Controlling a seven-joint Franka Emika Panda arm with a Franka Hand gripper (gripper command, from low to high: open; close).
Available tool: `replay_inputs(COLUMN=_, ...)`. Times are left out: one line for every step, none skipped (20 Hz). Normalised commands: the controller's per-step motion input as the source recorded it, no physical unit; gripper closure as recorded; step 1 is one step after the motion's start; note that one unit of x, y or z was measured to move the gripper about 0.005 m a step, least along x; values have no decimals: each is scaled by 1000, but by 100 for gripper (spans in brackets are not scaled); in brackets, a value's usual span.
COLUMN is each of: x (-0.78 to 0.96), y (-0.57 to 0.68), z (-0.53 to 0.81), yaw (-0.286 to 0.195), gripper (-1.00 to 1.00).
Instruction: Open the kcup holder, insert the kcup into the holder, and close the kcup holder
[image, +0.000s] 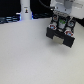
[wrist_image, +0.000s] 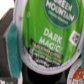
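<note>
In the exterior view my gripper (image: 61, 25) hangs at the back right, shut on the kcup (image: 60, 22), whose green top shows between the fingers. Directly beneath it is the kcup holder (image: 59, 37), a black boxy unit raised above the white table. In the wrist view the kcup (wrist_image: 47, 25) fills most of the picture, with a green lid reading "Dark Magic". A teal finger pad (wrist_image: 11, 47) presses against its side. The dark top of the kcup holder (wrist_image: 46, 75) lies just beyond the pod. I cannot tell whether the pod touches the holder.
The white base column of a robot arm stands at the back, toward the exterior view's left. The white table (image: 30, 57) stretches across the front. Dark clutter lines the far edge behind the column.
</note>
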Motion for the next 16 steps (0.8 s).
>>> replay_inputs(x=13, y=-22, z=-48, yaw=43, gripper=-100)
replay_inputs(x=19, y=-34, z=-55, yaw=47, gripper=-100)
replay_inputs(x=26, y=26, z=-87, yaw=67, gripper=100)
replay_inputs(x=-29, y=5, z=-90, yaw=41, gripper=100)
replay_inputs(x=-47, y=2, z=-85, yaw=36, gripper=100)
replay_inputs(x=14, y=-35, z=-40, yaw=64, gripper=-100)
replay_inputs(x=-8, y=-45, z=-39, yaw=65, gripper=-100)
replay_inputs(x=56, y=-8, z=-35, yaw=54, gripper=-100)
replay_inputs(x=14, y=37, z=-48, yaw=23, gripper=100)
replay_inputs(x=76, y=134, z=67, yaw=25, gripper=100)
replay_inputs(x=43, y=163, z=71, yaw=43, gripper=100)
replay_inputs(x=104, y=-57, z=330, yaw=62, gripper=-100)
replay_inputs(x=134, y=-31, z=496, yaw=82, gripper=-100)
replay_inputs(x=123, y=-36, z=481, yaw=96, gripper=-100)
replay_inputs(x=189, y=-112, z=552, yaw=104, gripper=-100)
replay_inputs(x=281, y=-210, z=600, yaw=75, gripper=-100)
